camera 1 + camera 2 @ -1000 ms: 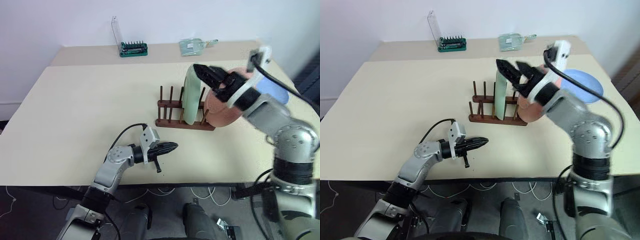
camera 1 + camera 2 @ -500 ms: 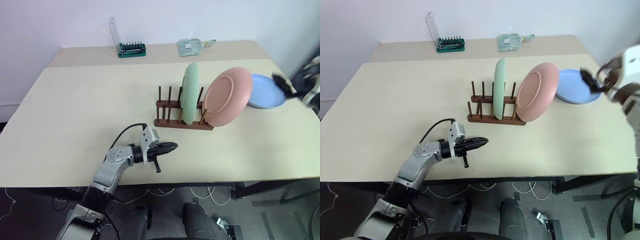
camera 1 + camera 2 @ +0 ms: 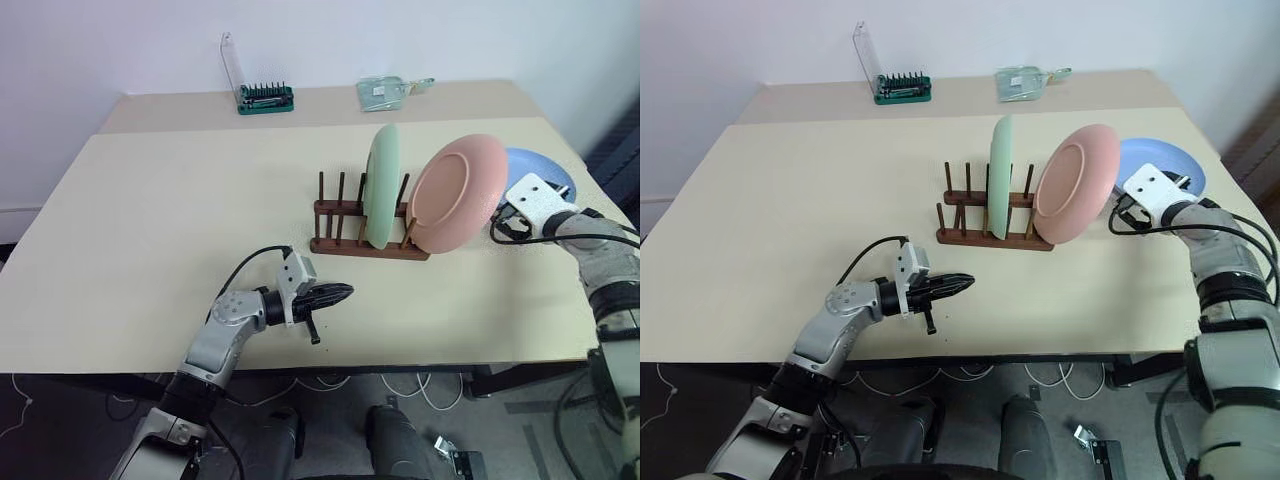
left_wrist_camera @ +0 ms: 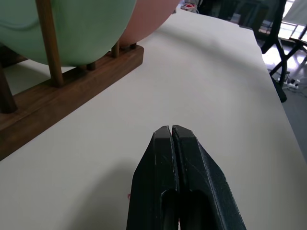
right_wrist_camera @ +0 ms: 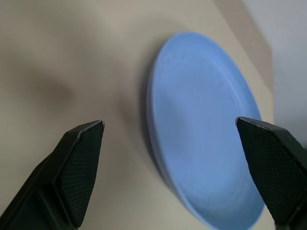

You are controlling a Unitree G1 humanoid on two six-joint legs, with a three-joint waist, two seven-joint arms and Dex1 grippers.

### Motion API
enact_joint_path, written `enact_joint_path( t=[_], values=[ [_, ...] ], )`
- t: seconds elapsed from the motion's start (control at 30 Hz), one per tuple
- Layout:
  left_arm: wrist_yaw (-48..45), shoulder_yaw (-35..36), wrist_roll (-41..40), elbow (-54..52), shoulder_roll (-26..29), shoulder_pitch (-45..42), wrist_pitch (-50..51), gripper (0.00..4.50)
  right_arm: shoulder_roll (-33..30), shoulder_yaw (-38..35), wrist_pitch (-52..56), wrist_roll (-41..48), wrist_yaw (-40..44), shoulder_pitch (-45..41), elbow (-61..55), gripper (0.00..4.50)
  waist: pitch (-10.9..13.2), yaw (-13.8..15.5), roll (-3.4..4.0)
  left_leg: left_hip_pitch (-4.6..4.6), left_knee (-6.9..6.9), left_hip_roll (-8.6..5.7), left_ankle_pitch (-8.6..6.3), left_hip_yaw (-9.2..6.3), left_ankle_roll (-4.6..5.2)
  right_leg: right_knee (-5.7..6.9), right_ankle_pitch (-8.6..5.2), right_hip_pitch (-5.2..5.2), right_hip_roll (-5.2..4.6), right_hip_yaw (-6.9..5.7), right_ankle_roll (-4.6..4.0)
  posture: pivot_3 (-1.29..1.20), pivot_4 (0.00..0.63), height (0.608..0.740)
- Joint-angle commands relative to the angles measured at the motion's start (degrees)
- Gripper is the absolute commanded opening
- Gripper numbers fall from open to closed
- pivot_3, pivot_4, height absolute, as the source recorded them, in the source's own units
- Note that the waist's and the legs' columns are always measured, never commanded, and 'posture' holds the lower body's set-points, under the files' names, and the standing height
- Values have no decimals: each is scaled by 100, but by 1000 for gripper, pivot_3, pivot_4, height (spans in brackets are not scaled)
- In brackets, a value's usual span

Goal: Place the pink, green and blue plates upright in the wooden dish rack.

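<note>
The wooden dish rack [image 3: 365,232] stands mid-table. The green plate [image 3: 382,185] is upright between its pegs. The pink plate [image 3: 458,192] leans tilted at the rack's right end, touched by neither gripper. The blue plate [image 3: 548,168] lies flat on the table behind it at the right. My right gripper [image 5: 168,125] is open wide just in front of that plate's near rim, and its fingers [image 5: 79,167] hold nothing. My left gripper [image 3: 345,293] is shut and empty near the table's front edge, pointing right, with the rack's base [image 4: 72,91] ahead of it.
A green tool holder with bits [image 3: 266,97] and a clear plastic packet [image 3: 385,92] sit at the table's back edge. The table's right edge [image 3: 600,190] runs close behind the blue plate. Bare tabletop spreads left of the rack.
My right arm left the pink plate leaning in the rack, then swung right and down to the blue plate, rolling its wrist. The left arm has not moved.
</note>
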Motion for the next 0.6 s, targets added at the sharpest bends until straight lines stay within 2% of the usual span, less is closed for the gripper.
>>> enact_joint_path(
  t=[0.03, 0.07, 0.3, 0.47, 0.6],
  values=[
    [34, 68, -60, -236, 25, 29, -7, 0, 34, -119, 75, -144, -265, -287, 557, 3964, 0, -5, 0, 0, 0, 0, 0, -1, 0, 0, 0, 0, 0, 0, 0, 0, 150, 740],
    [50, 73, -62, -266, 33, 44, 4, 0, 46, -153, 96, -147, -263, -309, 639, 3617, 0, 1, 0, 0, 1, -1, 0, 0, 0, 0, 0, 1, 0, 2, -1, 0, 150, 740],
    [146, 89, -89, -391, 55, 98, 92, 0, 7, -271, -195, -147, -241, -279, 648, 61, -1, -42, 2, 2, -2, -1, 1, -3, -1, 2, 0, 1, 1, 2, 0, 0, 150, 740],
    [141, 69, -91, -444, 52, 115, 126, 0, -326, -258, -707, -371, -567, 48, 153, 15, -1, -30, 3, 3, -2, -1, 1, -2, -1, 2, 0, 2, 2, 2, 0, 0, 150, 740],
    [130, 52, -115, -492, 59, 148, 168, 0, -707, -698, -752, -153, -711, 602, -1000, 15, 0, -11, 6, 2, 0, -4, 1, -1, -1, 2, 0, 1, 0, 4, 1, 0, 150, 740]
  ],
)
